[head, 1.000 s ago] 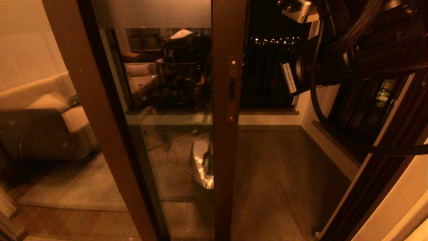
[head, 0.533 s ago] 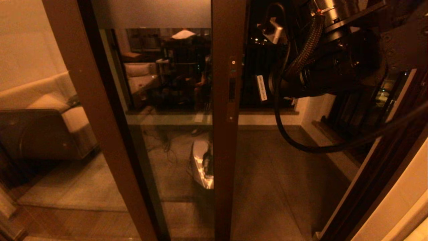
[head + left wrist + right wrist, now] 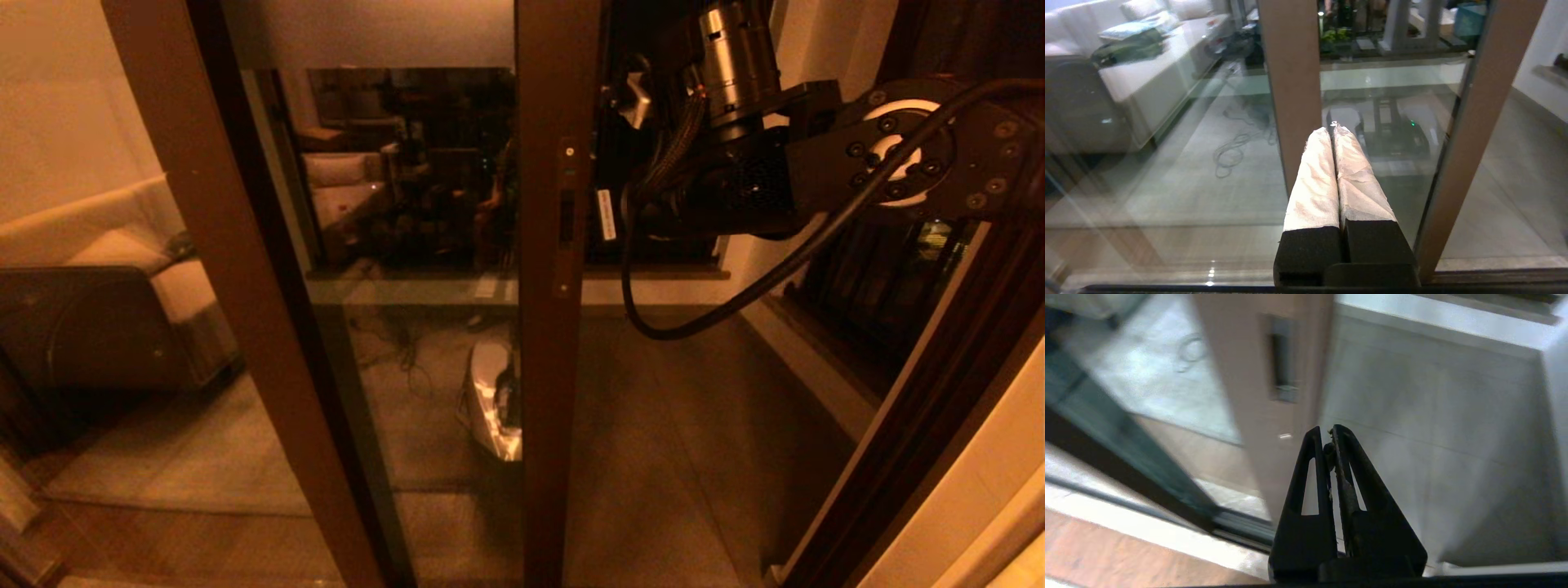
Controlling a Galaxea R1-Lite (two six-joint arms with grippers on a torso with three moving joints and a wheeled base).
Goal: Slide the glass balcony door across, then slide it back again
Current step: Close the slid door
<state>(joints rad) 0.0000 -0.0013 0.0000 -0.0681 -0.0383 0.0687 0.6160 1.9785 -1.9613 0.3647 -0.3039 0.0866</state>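
The right arm (image 3: 816,163) was a black, blocky housing with a round joint cover ringed by small screws around a pale centre. A metallic cylindrical section (image 3: 731,57) rose behind the wrist, with a braided black sleeve (image 3: 682,147) running beside it. A smooth black cable (image 3: 735,302) looped below the wrist, and a narrow white label (image 3: 605,215) with dark print sat on the wrist's end.

The right gripper (image 3: 1327,437) had two slim black tapered fingers, each cut with a long triangular slot, widening back into a black base.

The left gripper (image 3: 1333,130) had fingers wrapped in crinkled white material from the tips back, then square black blocks behind the wrapping.
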